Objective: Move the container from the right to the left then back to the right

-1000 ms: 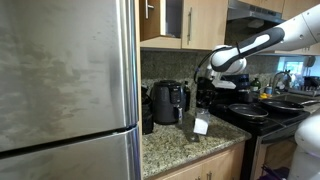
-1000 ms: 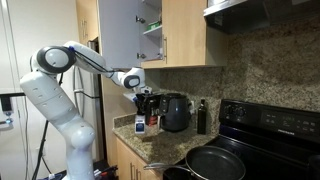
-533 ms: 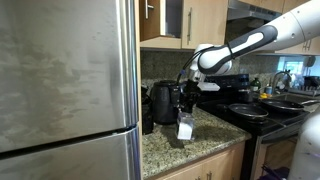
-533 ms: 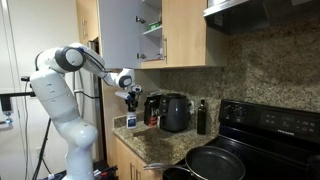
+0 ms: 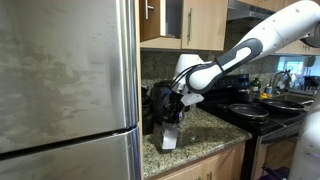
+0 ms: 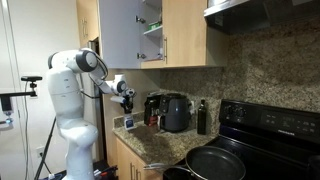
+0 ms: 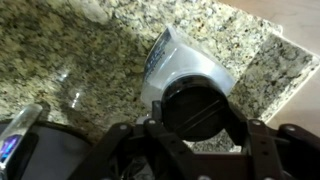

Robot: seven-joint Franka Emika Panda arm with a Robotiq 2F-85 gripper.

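My arm [image 5: 240, 55] stretches out and bends downward at the elbow, the wrist turned so that my hand [image 5: 170, 122] points straight down over the worktop [image 5: 205, 130] near its front edge, fingers closed on the container [image 5: 168, 139].

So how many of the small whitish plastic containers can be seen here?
1. The container hangs in the gripper over the granite counter, at the end near the fridge. Others could be hidden behind the appliances.
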